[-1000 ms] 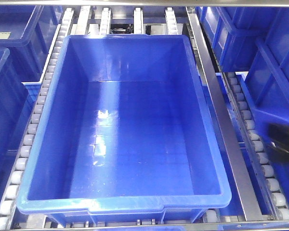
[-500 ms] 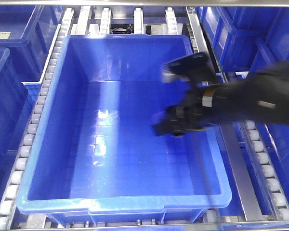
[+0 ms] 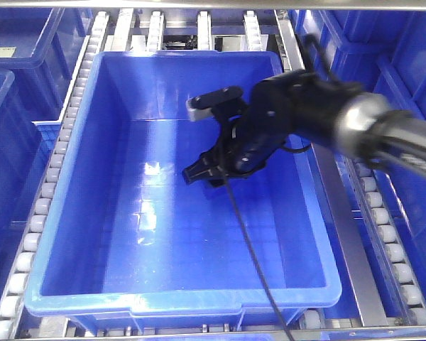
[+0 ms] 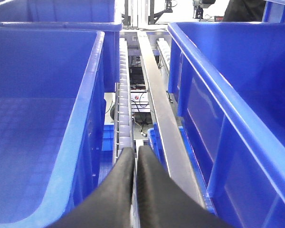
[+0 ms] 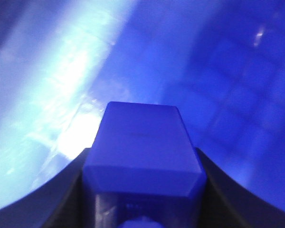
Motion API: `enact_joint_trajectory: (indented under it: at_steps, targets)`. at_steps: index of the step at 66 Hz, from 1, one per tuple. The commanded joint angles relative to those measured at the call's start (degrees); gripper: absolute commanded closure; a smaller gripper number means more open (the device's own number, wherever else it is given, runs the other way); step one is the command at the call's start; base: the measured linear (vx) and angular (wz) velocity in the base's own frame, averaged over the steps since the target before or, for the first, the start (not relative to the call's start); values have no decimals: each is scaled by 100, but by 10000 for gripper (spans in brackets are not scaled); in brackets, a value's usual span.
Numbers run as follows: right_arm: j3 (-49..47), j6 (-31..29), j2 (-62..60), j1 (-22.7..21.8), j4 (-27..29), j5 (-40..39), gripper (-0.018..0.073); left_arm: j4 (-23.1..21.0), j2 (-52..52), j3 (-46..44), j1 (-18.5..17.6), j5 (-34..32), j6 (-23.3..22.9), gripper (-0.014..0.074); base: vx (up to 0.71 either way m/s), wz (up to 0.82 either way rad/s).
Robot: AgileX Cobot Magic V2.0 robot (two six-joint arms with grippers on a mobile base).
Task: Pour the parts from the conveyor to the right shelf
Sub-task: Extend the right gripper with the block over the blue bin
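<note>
A glossy blue part [image 5: 142, 142] sits between the dark fingers of my right gripper [image 5: 142, 192], which is shut on it. In the front view that gripper [image 3: 200, 172] hangs over the middle of a large blue tote [image 3: 177, 302] on the right shelf [image 3: 57, 156], pointing down and left; the part itself is hidden there. The tote's floor is bare. My left gripper [image 4: 135, 153] is shut with nothing in it, above a roller rail [image 4: 123, 99] between two totes. The conveyor is out of view.
More blue totes [image 3: 14, 78] stand left and right [image 3: 383, 64] of the middle one. A steel rail [image 3: 326, 177] and roller tracks [image 3: 376, 213] run along the tote's right side. A black cable [image 3: 252, 249] trails from the right arm across the tote.
My right arm has swung in from the right edge of the shelf and now reaches further left over the tote's middle. The tote has not moved.
</note>
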Motion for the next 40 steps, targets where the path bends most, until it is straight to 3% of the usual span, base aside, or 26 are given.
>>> enact_joint_trajectory:
  at_steps: [1,28,40]
  targets:
    - [-381,-29,-33,-5,-24,2,564,-45,91,-112,-31,-452,-49,603,0,0]
    - [-508,-161,663,-5,-12,393,558,-45,91,-112,-31,-452,-49,603,0,0]
    - [-508,-288,685,-5,22,363,472,-45,91,-112,-31,-452,-49,603,0,0]
